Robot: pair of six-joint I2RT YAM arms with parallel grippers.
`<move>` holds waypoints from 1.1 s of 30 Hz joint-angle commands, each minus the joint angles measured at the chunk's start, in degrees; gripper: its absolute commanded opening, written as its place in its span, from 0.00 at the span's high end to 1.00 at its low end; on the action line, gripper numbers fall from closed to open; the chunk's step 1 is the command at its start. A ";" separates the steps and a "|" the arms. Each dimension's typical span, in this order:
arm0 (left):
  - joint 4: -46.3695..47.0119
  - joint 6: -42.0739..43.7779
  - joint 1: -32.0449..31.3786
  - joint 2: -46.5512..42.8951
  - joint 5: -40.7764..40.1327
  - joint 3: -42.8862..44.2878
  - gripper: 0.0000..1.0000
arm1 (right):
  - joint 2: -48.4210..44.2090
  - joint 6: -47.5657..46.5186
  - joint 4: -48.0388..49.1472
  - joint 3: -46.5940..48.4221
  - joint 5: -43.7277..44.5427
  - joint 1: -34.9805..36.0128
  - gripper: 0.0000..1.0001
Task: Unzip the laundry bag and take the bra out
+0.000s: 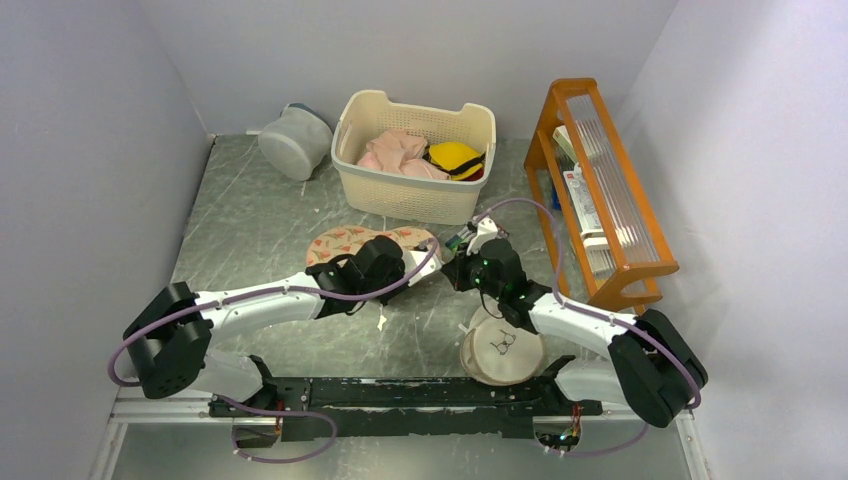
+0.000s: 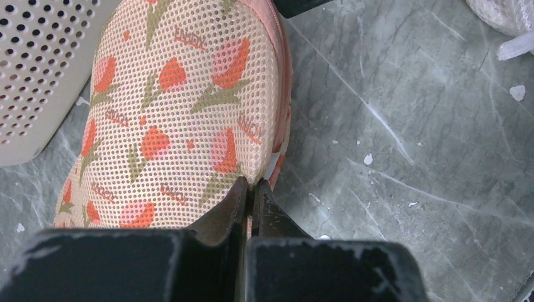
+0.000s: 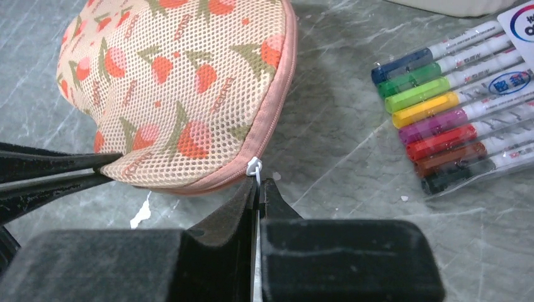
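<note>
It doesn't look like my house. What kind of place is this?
Probably a robot lab's laundry practice bench: two arms bolted to a table, a basket of clothes, a floral laundry bag.

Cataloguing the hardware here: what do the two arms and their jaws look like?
The left arm and right arm have white shells, black joints and black bases. A mauve cable loops along each. The jaws are matt black, scuffed pale at edges.

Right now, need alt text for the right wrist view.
The right gripper is shut on the white zip pull at the near edge of the floral mesh laundry bag, whose zip looks closed where visible. At the left, the left gripper pinches the bag's edge. A pack of coloured markers lies to the right on the grey marbled table.
</note>
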 commanded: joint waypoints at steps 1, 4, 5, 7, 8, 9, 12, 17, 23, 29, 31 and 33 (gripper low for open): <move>-2.15 0.87 0.25 -0.51 0.52 0.53 0.93 | -1.08 -5.50 -2.69 1.28 -3.22 -3.07 1.00; -2.44 0.92 0.26 -0.49 0.88 0.52 0.88 | -1.04 -7.91 -2.02 0.97 -7.91 -3.08 1.00; -2.47 0.78 0.21 -0.68 1.21 0.46 0.82 | -1.00 -8.12 -1.42 0.52 -9.27 -3.08 1.00; -2.77 -0.10 0.21 -1.64 2.57 0.63 0.65 | -0.68 -7.70 0.65 -0.61 -12.72 -3.08 1.00; -2.96 -1.06 0.25 -2.42 3.98 0.84 0.59 | -0.55 -7.30 1.69 -1.09 -15.03 -3.02 1.00; -2.87 -2.71 0.26 -3.41 5.12 0.91 0.53 | -0.52 -6.88 2.76 -1.43 -17.16 -2.92 1.00; -1.23 -11.58 0.29 -6.12 7.46 1.20 0.28 | -1.65 -6.24 4.18 -2.67 -21.06 -2.03 1.00; 8.08 -32.79 0.14 -9.04 6.00 -4.53 0.18 | -3.69 -5.97 7.77 -6.03 -24.24 -1.25 1.00; 13.44 -39.86 -1.00 -5.81 4.42 -5.68 0.21 | -3.76 -7.43 8.08 -5.58 -27.40 -1.06 1.00; 7.19 -37.30 -5.89 -1.01 -3.38 -2.68 0.30 | -4.03 -7.18 8.32 -5.88 -28.10 -0.65 1.00; 5.69 -36.71 -7.00 0.10 -7.08 -1.72 0.36 | -3.88 -7.38 7.92 -5.68 -27.81 -0.22 1.00; 4.79 -35.84 -8.22 1.27 -10.69 -0.88 0.45 | -3.70 -7.64 7.27 -5.40 -27.32 0.18 1.00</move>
